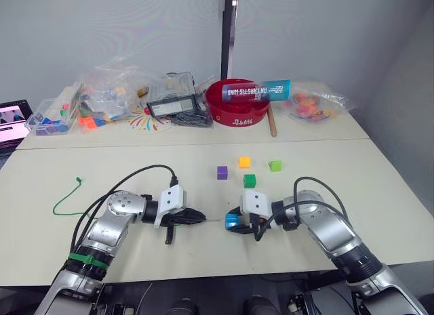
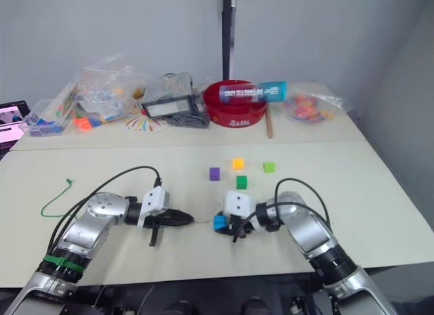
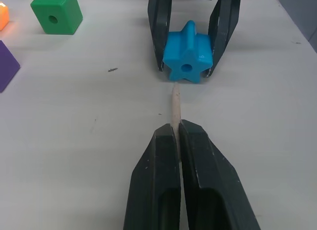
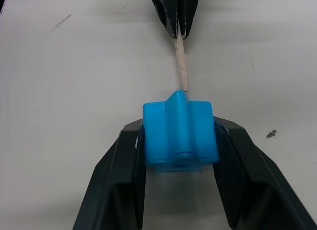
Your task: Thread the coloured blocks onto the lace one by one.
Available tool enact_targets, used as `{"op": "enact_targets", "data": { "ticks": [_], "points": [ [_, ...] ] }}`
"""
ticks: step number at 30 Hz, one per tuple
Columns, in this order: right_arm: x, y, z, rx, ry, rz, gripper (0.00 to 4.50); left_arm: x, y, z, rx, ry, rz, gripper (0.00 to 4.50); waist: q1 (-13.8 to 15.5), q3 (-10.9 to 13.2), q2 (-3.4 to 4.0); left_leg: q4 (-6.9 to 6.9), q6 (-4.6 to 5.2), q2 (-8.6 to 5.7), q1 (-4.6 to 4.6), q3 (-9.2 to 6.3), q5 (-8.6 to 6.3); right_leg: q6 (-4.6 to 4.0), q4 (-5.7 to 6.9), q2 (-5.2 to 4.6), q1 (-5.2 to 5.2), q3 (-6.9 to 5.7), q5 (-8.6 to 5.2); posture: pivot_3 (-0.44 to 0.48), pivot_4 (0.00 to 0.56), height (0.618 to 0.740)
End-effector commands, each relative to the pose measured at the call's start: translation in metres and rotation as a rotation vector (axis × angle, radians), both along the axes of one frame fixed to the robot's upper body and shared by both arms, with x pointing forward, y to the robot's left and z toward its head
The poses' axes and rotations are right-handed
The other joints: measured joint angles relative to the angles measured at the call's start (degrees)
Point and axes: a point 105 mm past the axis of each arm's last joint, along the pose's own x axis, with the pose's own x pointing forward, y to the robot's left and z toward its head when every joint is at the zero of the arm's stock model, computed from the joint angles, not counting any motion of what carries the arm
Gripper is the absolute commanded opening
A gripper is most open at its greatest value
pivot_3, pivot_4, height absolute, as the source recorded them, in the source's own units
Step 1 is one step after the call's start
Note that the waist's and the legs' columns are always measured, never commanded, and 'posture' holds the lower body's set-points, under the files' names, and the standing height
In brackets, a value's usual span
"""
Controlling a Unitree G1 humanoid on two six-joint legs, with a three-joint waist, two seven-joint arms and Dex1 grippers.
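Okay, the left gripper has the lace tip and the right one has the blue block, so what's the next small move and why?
Probably ease the left gripper forward so the pale lace tip enters the hole in the blue block. The tip points at the hole and ends just short of it. The right gripper holds the block steady on the table, hole facing the tip. A slight lift may be needed to line up.
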Motion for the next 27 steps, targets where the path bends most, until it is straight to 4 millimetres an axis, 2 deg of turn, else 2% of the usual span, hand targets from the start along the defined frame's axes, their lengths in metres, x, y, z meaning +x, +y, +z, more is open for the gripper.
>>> {"op": "enact_targets", "data": {
  "ticks": [1, 21, 27],
  "points": [
    [-0.006, 0.001, -0.005, -0.015, 0.025, 0.016, 1.37, -0.002, -0.008, 0.009, -0.010, -0.038, -0.028, 0.00, 0.00, 0.00, 0.00, 0.00, 0.00, 0.00, 0.00, 0.00, 0.00, 0.00, 0.00, 0.00, 0.00, 0.00, 0.00, 0.000, 0.150, 0.740],
    [-0.008, 0.006, -0.006, -0.020, 0.031, 0.007, 1.37, -0.006, -0.026, 0.014, -0.033, -0.027, -0.070, 0.00, -0.04, 0.00, 0.00, 0.00, 0.00, 0.01, 0.00, 0.00, 0.00, 0.00, 0.01, 0.01, -0.01, 0.00, 0.00, 0.000, 0.150, 0.740],
    [-0.008, 0.008, -0.006, -0.016, 0.032, 0.008, 1.37, -0.007, -0.046, 0.017, -0.054, -0.035, -0.109, 0.00, -0.01, 0.00, 0.00, 0.01, 0.00, 0.00, -0.01, 0.00, 0.00, 0.00, 0.00, 0.01, 0.00, 0.01, 0.00, 0.000, 0.150, 0.740]
  ]
}}
